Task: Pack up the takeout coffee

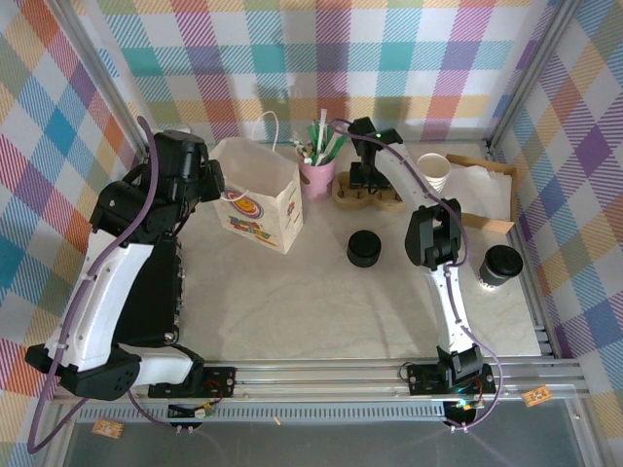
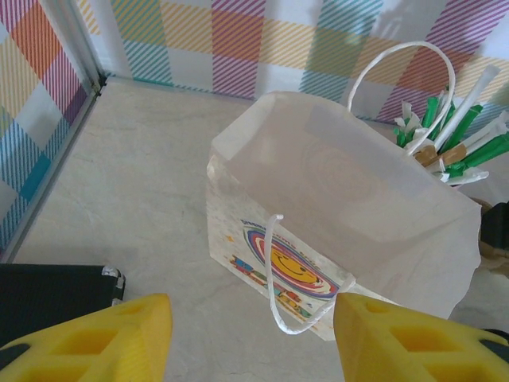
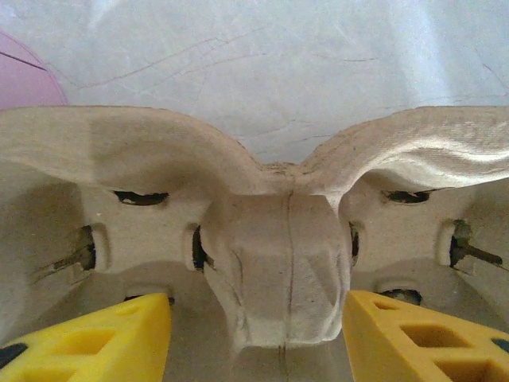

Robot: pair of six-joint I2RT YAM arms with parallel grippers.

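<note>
The takeout coffee (image 1: pixel 499 265), a white cup with a black band and black lid, is seen upright near the right edge of the table (image 1: pixel 292 302), well apart from the paper bag (image 1: pixel 258 199). The bag stands open at the back left, and in the left wrist view its bare white interior is shown, with one twisted handle hanging over the printed front. The left gripper (image 2: pixel 250 338) is held above and in front of the bag's mouth, its yellow fingers (image 2: pixel 131 334) spread wide and nothing gripped. Just to the right of the bag, a pink cup (image 1: pixel 316 178) is filled with green- and white-wrapped straws (image 2: pixel 453 131). Beside it lies a pulp cup carrier (image 3: pixel 278 263). The right gripper (image 3: pixel 256 338) is lowered over the carrier's central ridge, jaws wide apart on either side of it and closed on nothing. A stack of white cups (image 1: pixel 433 170) stands further right, and a black lid stack (image 1: pixel 364 248) sits mid-table.
</note>
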